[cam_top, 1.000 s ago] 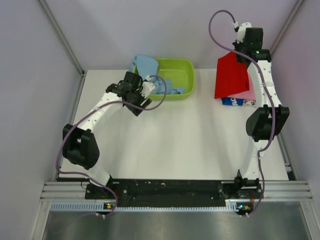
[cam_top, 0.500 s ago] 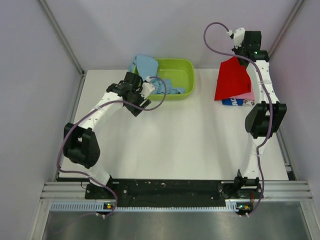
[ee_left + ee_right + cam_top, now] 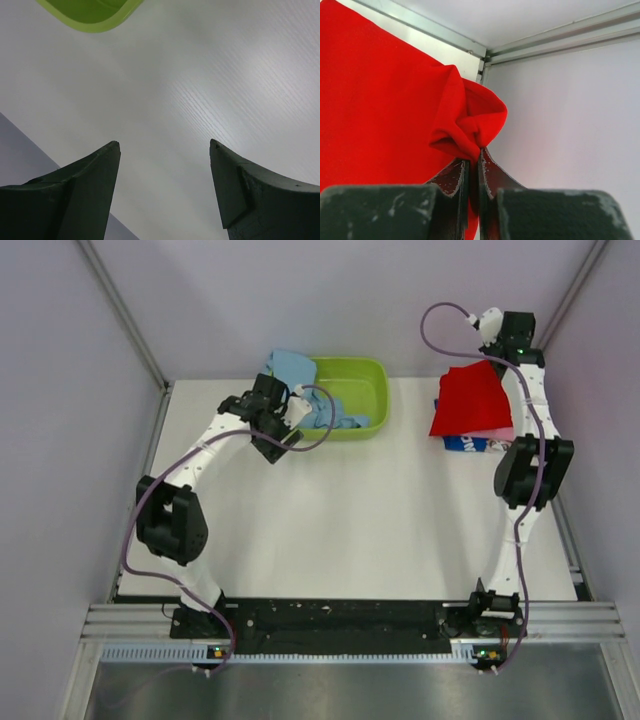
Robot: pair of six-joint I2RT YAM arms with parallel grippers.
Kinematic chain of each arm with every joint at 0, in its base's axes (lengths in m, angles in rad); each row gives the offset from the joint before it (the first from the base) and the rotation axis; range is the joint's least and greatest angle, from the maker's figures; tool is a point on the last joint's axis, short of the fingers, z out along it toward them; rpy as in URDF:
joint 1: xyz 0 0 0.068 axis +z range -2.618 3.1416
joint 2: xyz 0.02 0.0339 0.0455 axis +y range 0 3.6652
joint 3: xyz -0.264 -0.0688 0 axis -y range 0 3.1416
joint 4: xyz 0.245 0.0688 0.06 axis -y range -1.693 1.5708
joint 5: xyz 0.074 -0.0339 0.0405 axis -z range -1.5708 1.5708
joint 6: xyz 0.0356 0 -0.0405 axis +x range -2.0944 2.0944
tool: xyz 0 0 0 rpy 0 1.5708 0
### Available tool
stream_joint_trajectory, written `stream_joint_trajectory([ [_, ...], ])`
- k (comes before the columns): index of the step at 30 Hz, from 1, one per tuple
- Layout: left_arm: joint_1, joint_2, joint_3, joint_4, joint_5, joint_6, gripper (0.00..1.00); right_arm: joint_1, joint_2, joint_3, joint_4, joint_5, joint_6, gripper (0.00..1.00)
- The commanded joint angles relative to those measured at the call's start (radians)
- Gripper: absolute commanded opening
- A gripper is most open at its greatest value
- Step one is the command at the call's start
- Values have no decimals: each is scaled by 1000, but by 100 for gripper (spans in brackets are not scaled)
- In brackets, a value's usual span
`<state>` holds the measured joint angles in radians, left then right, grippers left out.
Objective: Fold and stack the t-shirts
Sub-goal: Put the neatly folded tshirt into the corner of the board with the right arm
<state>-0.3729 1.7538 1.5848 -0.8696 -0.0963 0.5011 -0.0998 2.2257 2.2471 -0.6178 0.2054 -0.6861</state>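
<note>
The scene reads as a robotics lab test cell. A white table (image 3: 380, 530) is closed in at its far, left and right edges by plain pale panels (image 3: 300, 290) held in aluminium struts (image 3: 122, 312). A left arm (image 3: 200, 455) and a right arm (image 3: 530, 410) are bolted to a black plate (image 3: 340, 618) at the near edge, and an aluminium rail (image 3: 590, 620) is set alongside it. Purple cables (image 3: 421, 328) are looped along both arms.
</note>
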Motion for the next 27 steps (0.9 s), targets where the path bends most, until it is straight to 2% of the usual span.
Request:
stream_joint_trajectory([
  [1,6,29,50,-16,-23,14,76,-23,-12,55,125,-8,-72,0],
  [13,6,69,75,-16,-42,25,76,-87,-11,5,200,-110,-159,0],
  [22,6,84,66,-19,-71,33,76,-124,57,-24,286,-136,-214,0],
  [26,8,102,84,-26,-77,30,76,-133,87,-44,397,-106,-233,0],
  [27,6,107,89,-29,-75,28,76,-133,97,-50,430,-94,-239,5],
])
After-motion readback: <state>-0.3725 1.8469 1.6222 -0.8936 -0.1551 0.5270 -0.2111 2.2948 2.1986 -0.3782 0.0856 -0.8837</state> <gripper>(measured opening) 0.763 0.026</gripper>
